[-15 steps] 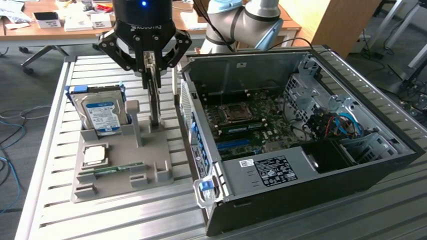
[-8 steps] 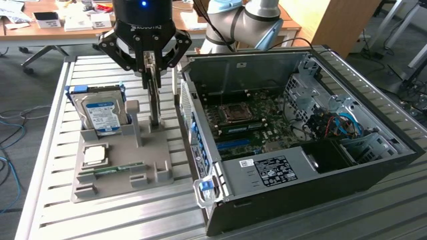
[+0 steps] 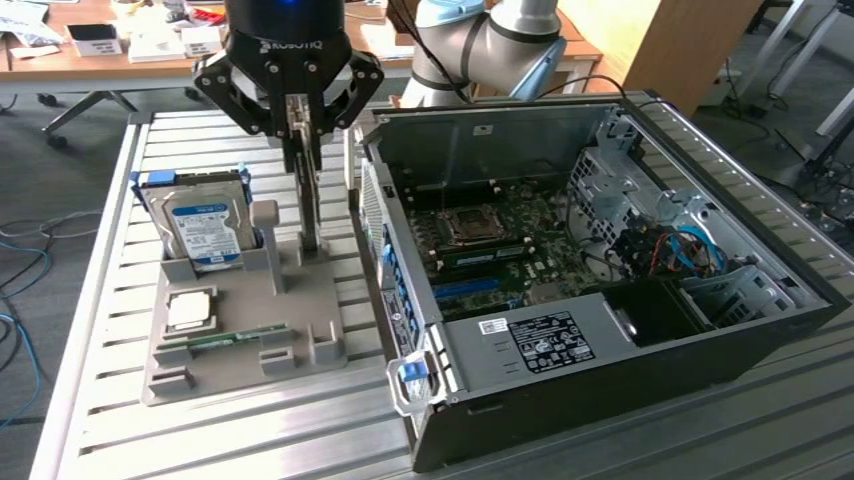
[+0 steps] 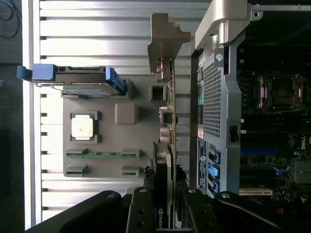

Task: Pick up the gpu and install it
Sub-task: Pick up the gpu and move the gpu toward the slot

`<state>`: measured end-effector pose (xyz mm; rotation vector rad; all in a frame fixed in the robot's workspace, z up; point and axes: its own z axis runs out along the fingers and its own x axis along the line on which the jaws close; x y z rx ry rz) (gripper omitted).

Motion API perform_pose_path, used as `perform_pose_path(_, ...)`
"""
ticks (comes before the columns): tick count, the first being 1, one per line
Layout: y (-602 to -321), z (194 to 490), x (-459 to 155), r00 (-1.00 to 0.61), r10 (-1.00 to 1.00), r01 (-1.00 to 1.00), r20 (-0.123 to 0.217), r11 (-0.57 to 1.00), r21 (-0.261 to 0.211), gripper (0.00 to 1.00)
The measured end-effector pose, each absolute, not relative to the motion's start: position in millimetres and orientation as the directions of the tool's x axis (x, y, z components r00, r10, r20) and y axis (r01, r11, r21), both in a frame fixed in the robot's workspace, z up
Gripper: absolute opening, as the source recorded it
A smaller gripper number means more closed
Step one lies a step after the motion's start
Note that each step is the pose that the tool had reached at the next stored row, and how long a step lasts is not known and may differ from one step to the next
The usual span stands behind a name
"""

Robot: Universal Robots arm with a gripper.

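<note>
Black two-finger tool (image 3: 304, 126) clamped on the top edge of the thin green circuit-board gpu card (image 3: 310, 200), which stands upright in the grey plastic fixture (image 3: 240, 330).
Grasp made, lift not yet: the card's lower edge looks seated in its fixture slot on the slatted metal counter (image 3: 94, 300), just beside the open black computer case (image 3: 641, 330). Install not done; the motherboard slots look unfilled. Writing: "ROBOTIQ" on the tool body; Nvidia logo on the card near the fingers (image 4: 142, 213) in the wrist view. Blue-white label on the silver hard drive (image 3: 203, 228) unreadable.
</note>
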<state>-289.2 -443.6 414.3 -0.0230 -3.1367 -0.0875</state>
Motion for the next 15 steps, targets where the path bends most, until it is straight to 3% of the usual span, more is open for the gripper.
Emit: perform_pose_path(15,-444,430,-289,-1.000,0.014,0.015,0.004,0.998,0.056,0.27)
